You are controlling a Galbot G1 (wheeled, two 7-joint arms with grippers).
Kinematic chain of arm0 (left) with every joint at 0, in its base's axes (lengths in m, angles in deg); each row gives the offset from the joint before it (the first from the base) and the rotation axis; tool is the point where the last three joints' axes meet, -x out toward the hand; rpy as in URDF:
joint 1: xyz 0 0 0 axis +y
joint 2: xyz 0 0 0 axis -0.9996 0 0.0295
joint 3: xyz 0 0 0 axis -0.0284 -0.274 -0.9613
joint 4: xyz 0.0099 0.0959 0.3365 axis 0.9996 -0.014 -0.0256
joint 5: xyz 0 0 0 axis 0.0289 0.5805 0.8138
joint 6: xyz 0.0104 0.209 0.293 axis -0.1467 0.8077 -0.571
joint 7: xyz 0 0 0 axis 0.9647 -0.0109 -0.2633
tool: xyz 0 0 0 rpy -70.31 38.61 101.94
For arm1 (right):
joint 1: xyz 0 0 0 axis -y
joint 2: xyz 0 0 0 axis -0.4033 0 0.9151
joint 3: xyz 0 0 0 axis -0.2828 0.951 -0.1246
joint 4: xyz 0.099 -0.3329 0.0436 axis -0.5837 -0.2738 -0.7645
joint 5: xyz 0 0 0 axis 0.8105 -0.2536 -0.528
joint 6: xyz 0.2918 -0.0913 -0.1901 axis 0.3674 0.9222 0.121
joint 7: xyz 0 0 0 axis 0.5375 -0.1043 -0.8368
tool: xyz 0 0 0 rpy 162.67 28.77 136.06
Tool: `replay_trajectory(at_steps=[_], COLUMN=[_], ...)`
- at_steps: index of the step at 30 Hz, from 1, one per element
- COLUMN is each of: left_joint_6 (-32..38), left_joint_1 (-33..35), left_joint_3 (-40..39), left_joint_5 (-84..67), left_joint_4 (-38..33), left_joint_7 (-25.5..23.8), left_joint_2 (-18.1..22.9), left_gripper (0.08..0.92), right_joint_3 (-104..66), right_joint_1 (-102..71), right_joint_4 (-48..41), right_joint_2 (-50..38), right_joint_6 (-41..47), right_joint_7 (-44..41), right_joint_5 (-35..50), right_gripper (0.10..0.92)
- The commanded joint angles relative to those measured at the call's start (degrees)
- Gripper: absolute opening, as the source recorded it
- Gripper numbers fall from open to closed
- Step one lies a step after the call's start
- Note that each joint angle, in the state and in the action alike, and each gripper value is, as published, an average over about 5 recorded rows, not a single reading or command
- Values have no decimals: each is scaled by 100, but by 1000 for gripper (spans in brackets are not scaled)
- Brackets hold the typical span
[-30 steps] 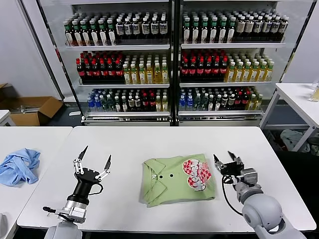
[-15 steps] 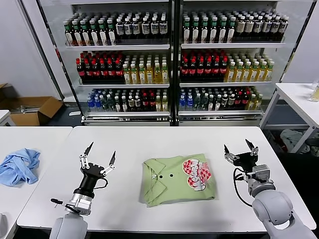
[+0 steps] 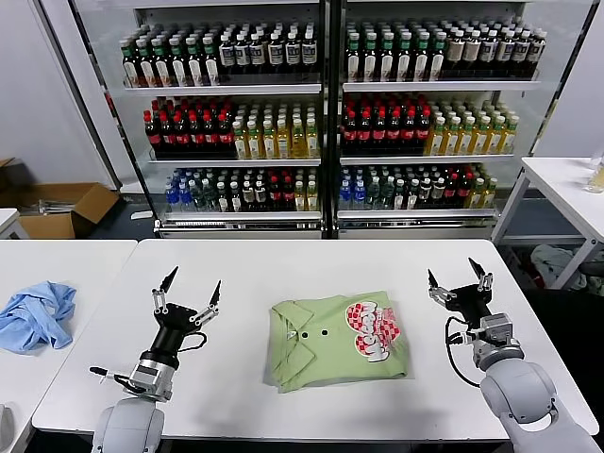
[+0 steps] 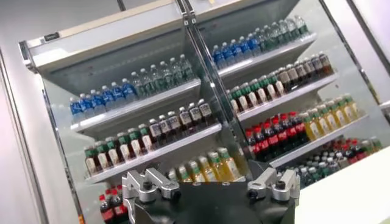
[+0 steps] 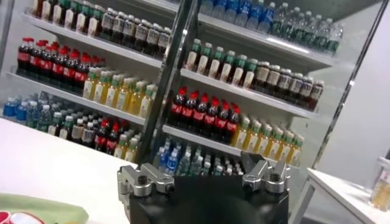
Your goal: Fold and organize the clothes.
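Note:
The light green polo shirt (image 3: 338, 341) lies folded flat in the middle of the white table (image 3: 283, 264), collar toward the left, red-and-white checkered print on the right half. My left gripper (image 3: 192, 284) is open and empty, fingers pointing level toward the shelves, left of the shirt and clear of it. My right gripper (image 3: 460, 274) is open and empty, fingers pointing level toward the shelves, right of the shirt and clear of it. An edge of the shirt (image 5: 36, 210) shows in the right wrist view. Both wrist views look at the bottle shelves.
A crumpled light blue garment (image 3: 36, 314) lies on a separate table at the left. Shelves of bottles (image 3: 321, 113) stand behind the table. Another white table (image 3: 566, 189) is at the far right. A cardboard box (image 3: 57, 208) sits on the floor at the left.
The right gripper has lifted and drawn away from the shirt; it moved right and up from beside the shirt's edge. The shirt has not moved.

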Motion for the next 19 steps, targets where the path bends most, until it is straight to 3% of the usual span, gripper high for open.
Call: replay_trajectory(at_steps=[1,19], left_joint_6=[246,259], left_joint_1=[41,-204], left_joint_3=[-11,-40], left_joint_5=[-170,-262], left_joint_4=[-34,83], left_joint_7=[-273,-416], left_joint_2=[20,286], left_gripper=[823,822], right_joint_3=[142,174], right_joint_1=[99,115], right_joint_4=[-239,-390], right_joint_2=[40,-71], right_joint_6=[-270,-455], right_joint_7=[-40,-29], right_joint_5=[-290,-487], right_gripper=[822,823])
